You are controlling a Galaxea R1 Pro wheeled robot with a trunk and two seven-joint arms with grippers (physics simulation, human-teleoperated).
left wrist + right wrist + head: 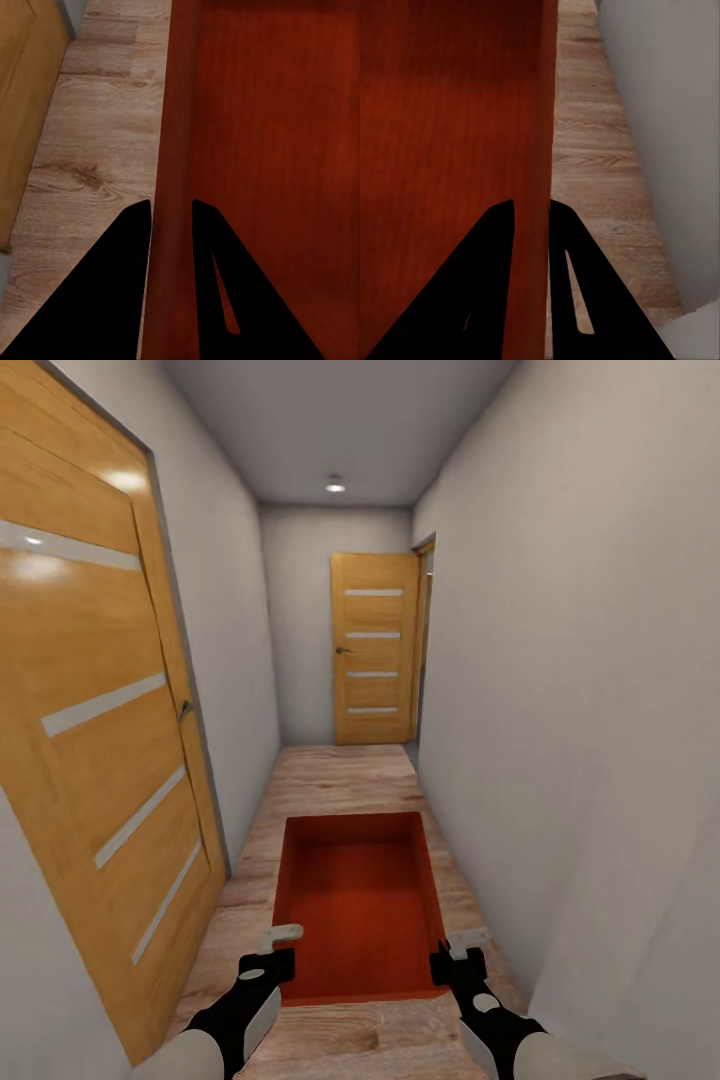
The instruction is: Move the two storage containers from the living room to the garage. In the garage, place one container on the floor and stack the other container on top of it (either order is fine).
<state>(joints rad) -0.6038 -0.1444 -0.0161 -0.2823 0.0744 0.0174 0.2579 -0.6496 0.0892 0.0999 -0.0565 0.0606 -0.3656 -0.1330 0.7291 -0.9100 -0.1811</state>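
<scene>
While the robot stands in a narrow hallway of pale wood-plank floor between white walls and wooden doors, a storage container hangs out in front of it, gripped at the near ends of its two long walls so it rides level and clear of the walls. The left claw is closed down onto the left wall, one finger inside the bin and one outside. The right claw pinches the right wall likewise, probably sharing the load for the trip to the garage.
</scene>
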